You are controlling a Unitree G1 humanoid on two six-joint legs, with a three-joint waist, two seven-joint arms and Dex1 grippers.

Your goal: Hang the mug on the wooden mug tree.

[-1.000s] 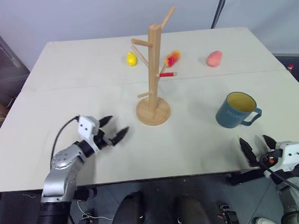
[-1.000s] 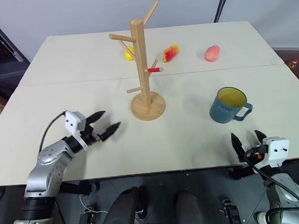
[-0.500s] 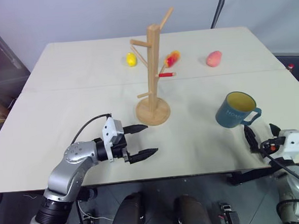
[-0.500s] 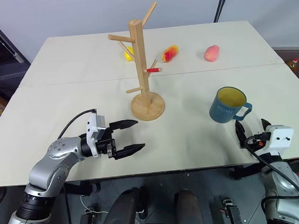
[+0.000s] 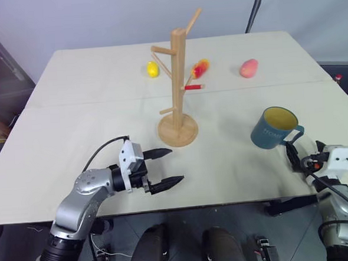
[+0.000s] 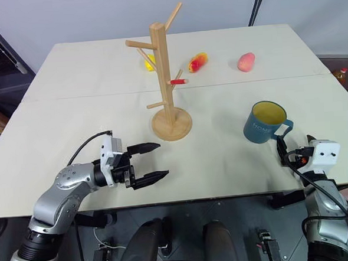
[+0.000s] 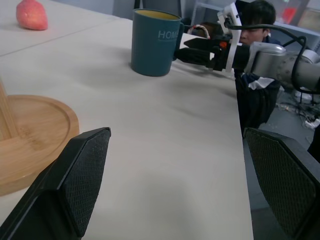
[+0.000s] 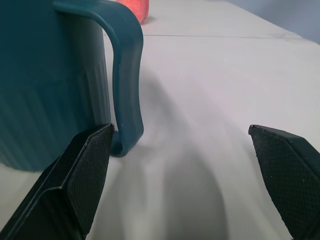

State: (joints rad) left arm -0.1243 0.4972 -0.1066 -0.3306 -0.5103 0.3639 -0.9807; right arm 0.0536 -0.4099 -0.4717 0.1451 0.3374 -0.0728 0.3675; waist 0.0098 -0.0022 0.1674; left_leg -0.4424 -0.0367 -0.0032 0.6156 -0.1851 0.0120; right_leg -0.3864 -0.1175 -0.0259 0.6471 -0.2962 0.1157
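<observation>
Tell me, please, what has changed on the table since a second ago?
The left gripper swung toward the table's middle, near the wooden mug tree. The right gripper advanced to the mug handle, open, gripping nothing. Mug, tree and fruit stayed put.

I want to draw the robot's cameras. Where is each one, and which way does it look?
Left eye view: on the head, looking forward and down at the table; both arms show.
Right eye view: the same scene from beside it.
Left wrist view: on the left arm, looking along the open left gripper past the wooden mug tree to the mug.
Right wrist view: on the right arm, looking between the open right gripper at the mug's handle.
Shared: both wrist views show the mug.
</observation>
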